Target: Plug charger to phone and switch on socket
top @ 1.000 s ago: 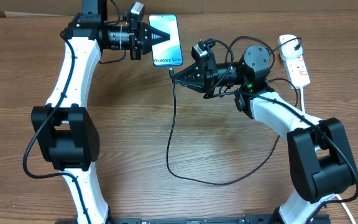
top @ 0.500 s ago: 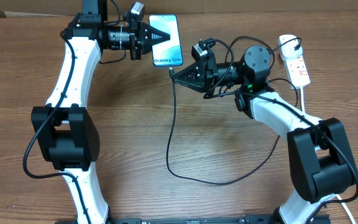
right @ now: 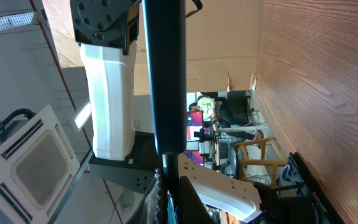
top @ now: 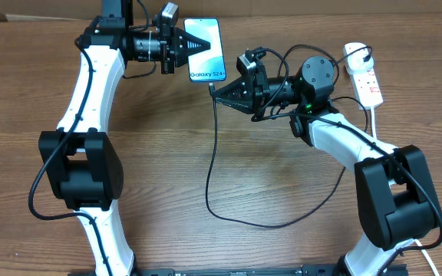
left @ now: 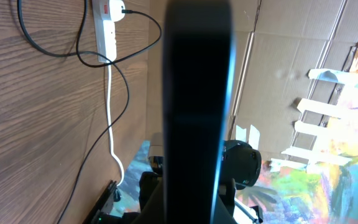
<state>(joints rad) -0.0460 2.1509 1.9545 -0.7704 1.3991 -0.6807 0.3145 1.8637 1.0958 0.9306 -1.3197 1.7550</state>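
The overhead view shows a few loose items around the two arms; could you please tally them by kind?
phone: 1
charger cable: 1
power strip: 1
Total: 3

Open table (top: 159, 153) left of centre, charger (top: 214, 138) cable looping through the middle; socket (top: 364, 75) at far right, phone (top: 212, 57) at back

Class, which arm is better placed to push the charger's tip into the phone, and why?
Right: the right claw grips the charger tip right at the short end of the phone, while the left claw holds the phone.
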